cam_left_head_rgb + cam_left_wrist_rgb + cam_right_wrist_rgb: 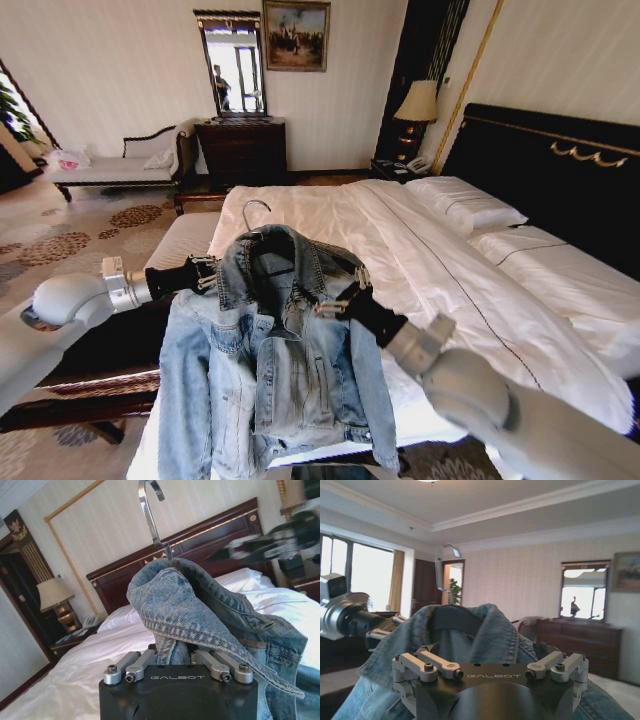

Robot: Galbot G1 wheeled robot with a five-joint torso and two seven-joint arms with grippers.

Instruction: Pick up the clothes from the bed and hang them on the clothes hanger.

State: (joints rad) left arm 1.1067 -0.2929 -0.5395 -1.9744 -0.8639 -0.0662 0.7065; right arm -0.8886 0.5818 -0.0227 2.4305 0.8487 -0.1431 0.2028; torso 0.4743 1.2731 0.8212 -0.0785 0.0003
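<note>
Denim hangs front and centre: the clothes (pixel 270 350), a faded-blue jacket, are draped over the clothes hanger (pixel 262 238) and held in the air above the foot edge of the bed (pixel 400 250), between the two arms. The left gripper (pixel 207 273) has its fingers closed on the jacket's shoulder at the collar; the right gripper (pixel 335 303) is wide open at the opposite shoulder, fingers not clamped on denim. The hanger's silver hook (pixel 150 510) stands upright above the collar.

Risks, as judged from here: the collar looks bunched on one side, so the jacket could slide off the hanger's arm if the left grip loosens; the left arm pulling away could strain the fabric or tip the hook; the long sleeves dangle low and might snag the bed's dark frame.

White sheets lie rumpled across the bed, pillows (pixel 465 205) stacked at the black gold-trimmed headboard (pixel 560 170). Beyond stand a bedside lamp (pixel 417 105), a dark dresser (pixel 243 150) under a mirror (pixel 232 65), a chaise lounge (pixel 125 165) and patterned carpet (pixel 60 235).
</note>
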